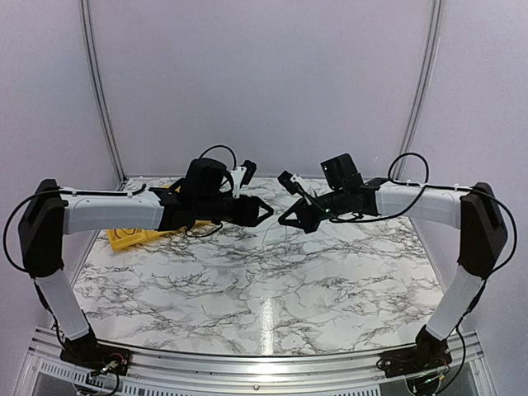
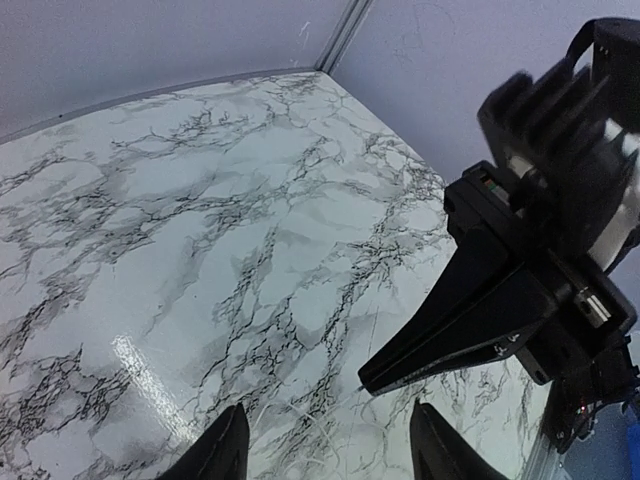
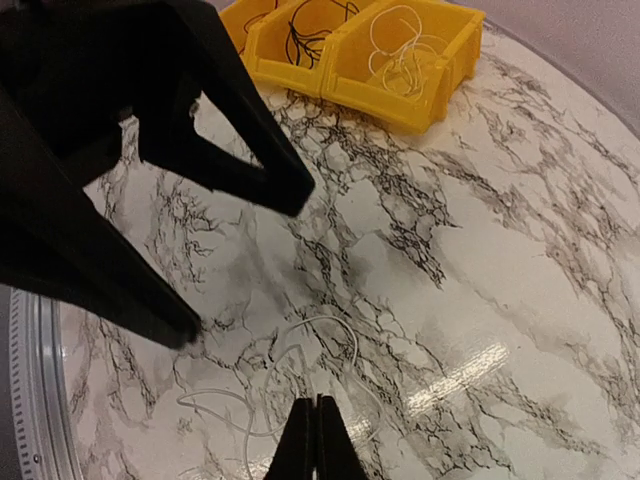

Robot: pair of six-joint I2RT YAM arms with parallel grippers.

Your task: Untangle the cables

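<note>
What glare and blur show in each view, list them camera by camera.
Top external: a bright glare streak runs down the marble table. Left wrist: a glare patch at lower left; the housing behind the right pincer is smeared by blur. Right wrist: glare at lower right; the left pincer is a soft dark silhouette; the pale cable reads clearly.
</note>
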